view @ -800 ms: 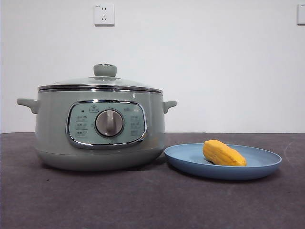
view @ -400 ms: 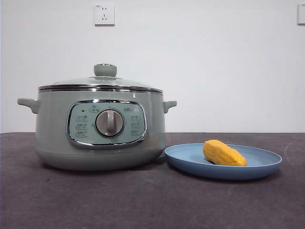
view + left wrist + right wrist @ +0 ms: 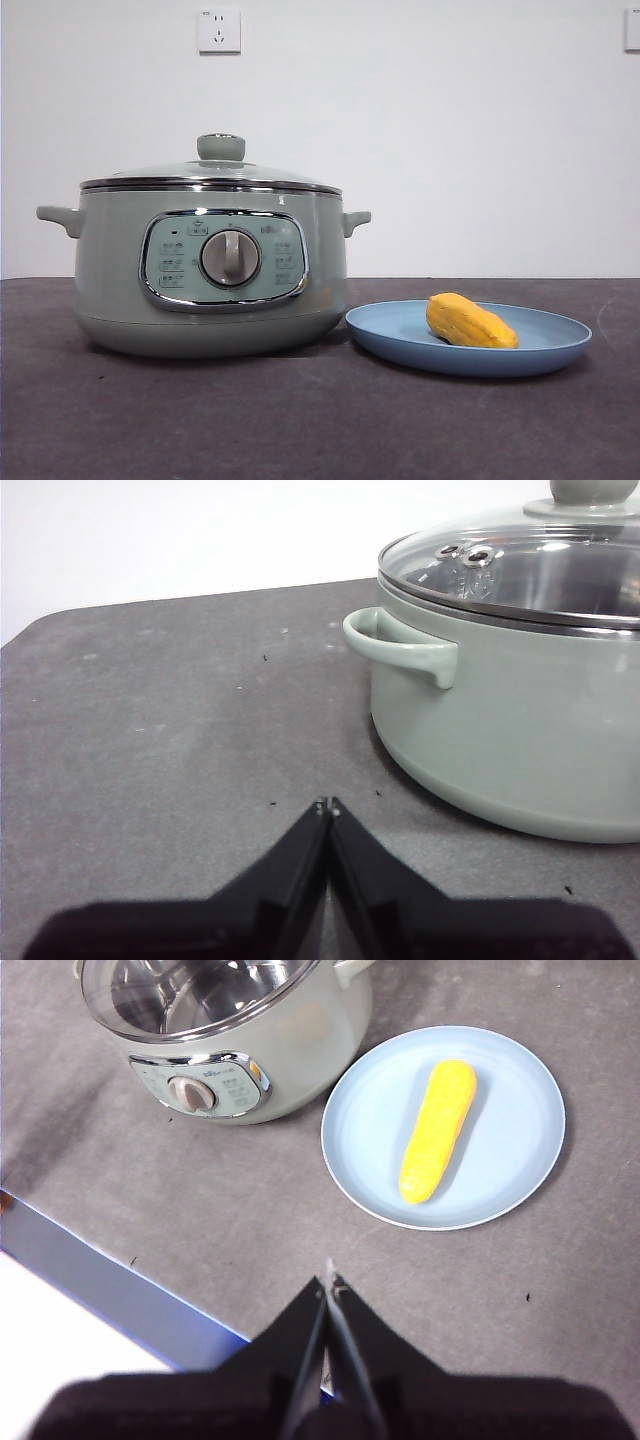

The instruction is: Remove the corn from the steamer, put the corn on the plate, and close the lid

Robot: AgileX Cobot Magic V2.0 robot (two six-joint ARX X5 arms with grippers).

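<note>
The sage-green steamer [image 3: 210, 270] stands on the dark table with the glass lid [image 3: 212, 172] seated on its rim, knob up. Right of it, the light-blue plate [image 3: 470, 345] holds the yellow corn [image 3: 470, 320], lying on its side. From above, the corn [image 3: 438, 1130] lies along the middle of the plate [image 3: 520, 1090], beside the steamer [image 3: 300, 1040]. My left gripper [image 3: 328, 805] is shut and empty, low over the table just off the steamer's side handle [image 3: 400, 645], the lid [image 3: 520, 570] beyond it. High above the table's front edge, my right gripper [image 3: 328, 1275] is shut and empty.
A white wall with a socket [image 3: 218, 30] stands behind the table. A blue strip [image 3: 110, 1295] runs along the table's front edge in the right wrist view. Neither arm shows in the front view.
</note>
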